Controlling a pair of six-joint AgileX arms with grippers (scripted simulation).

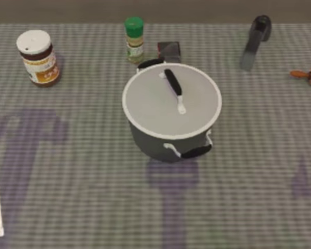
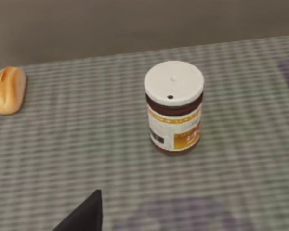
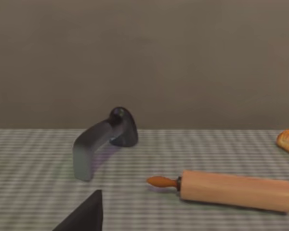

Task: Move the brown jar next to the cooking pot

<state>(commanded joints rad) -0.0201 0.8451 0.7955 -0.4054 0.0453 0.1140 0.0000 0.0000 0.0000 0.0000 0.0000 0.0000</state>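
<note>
The pot (image 1: 171,110) takes up the middle of the table (image 1: 259,197), lid on, its black lid handle running front to back. Ground on the pot's left is bare, which looks like the natural landing spot for the jar, and reachable by the left arm.

Behind the pot stand a green-capped bottle (image 1: 135,39) and a small dark box (image 1: 169,51), close enough to its back rim that setting anything there would be awkward. A grey scanner-like tool (image 1: 255,41) lies far back on the right, with a rolling pin (image 3: 231,190) near the right edge.

The jar (image 1: 38,57) sits upright at the back left, well apart from the pot, white lid up, untouched. The left wrist camera faces it squarely, so I judge that arm is lining up for a reach; a bread roll (image 2: 8,90) lies off beyond it.

Only the left gripper's dark tip shows in the top view, at the left edge, and a dark tip in each wrist view; whether the fingers are spread or closed, I cannot tell.
</note>
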